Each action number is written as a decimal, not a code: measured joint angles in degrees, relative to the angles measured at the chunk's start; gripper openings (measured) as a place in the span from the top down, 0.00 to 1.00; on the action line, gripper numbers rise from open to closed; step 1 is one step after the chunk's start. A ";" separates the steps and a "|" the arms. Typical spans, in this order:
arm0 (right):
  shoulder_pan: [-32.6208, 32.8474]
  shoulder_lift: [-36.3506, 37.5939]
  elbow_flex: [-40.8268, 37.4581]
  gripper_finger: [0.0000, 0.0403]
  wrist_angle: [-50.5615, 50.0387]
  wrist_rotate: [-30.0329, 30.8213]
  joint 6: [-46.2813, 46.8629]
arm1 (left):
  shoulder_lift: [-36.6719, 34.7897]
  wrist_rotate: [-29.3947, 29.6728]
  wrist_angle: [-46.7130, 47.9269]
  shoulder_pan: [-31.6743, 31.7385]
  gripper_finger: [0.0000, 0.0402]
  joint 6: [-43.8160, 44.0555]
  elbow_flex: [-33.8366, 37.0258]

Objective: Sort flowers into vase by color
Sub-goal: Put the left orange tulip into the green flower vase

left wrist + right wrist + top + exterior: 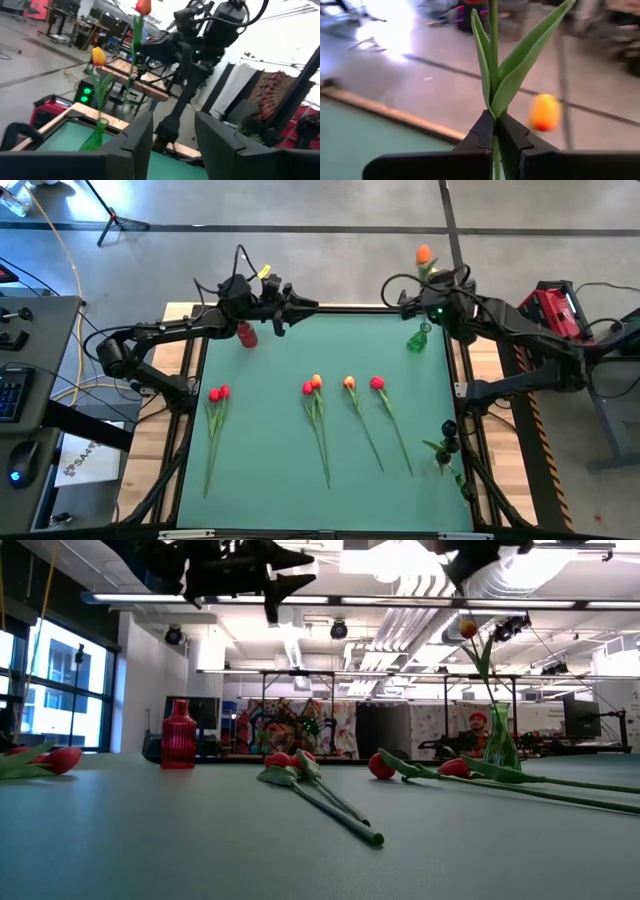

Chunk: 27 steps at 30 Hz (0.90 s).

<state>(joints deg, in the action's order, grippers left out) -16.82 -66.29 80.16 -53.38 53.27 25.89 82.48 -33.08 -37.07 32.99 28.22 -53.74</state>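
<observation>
Here the right gripper [495,131] pinches 1 orange tulip [424,254] mid-stem above the green vase [418,338]; light, floppy, easily crushed. Left gripper [172,135] gapes empty.

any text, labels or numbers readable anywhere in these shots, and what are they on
No text can be read with confidence.
White sheet on the floor left of the table, high view: dark printed text, only partly legible, seems to start "SA".
Red vase, green vase and the tulips: no lettering shows.
Red case behind the right arm: no readable label.
Room posters and screens in the low view: too blurred to read.
</observation>
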 joint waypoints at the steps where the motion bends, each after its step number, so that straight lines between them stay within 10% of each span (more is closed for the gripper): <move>1: 0.00 0.32 -0.74 1.00 -0.15 1.94 0.98 | 0.00 0.42 0.42 0.00 0.68 -0.51 0.00; 12: -0.26 8.27 -19.22 1.00 17.78 8.82 3.07 | 0.00 1.88 3.53 -0.02 0.69 -4.29 0.00; 27: -2.38 12.34 -20.98 1.00 17.36 11.20 -0.49 | 0.00 3.08 6.46 0.41 0.69 -6.59 0.00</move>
<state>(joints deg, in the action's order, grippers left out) -19.20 -53.95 59.18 -36.03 64.47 25.40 82.48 -30.00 -30.61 33.40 21.63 -53.74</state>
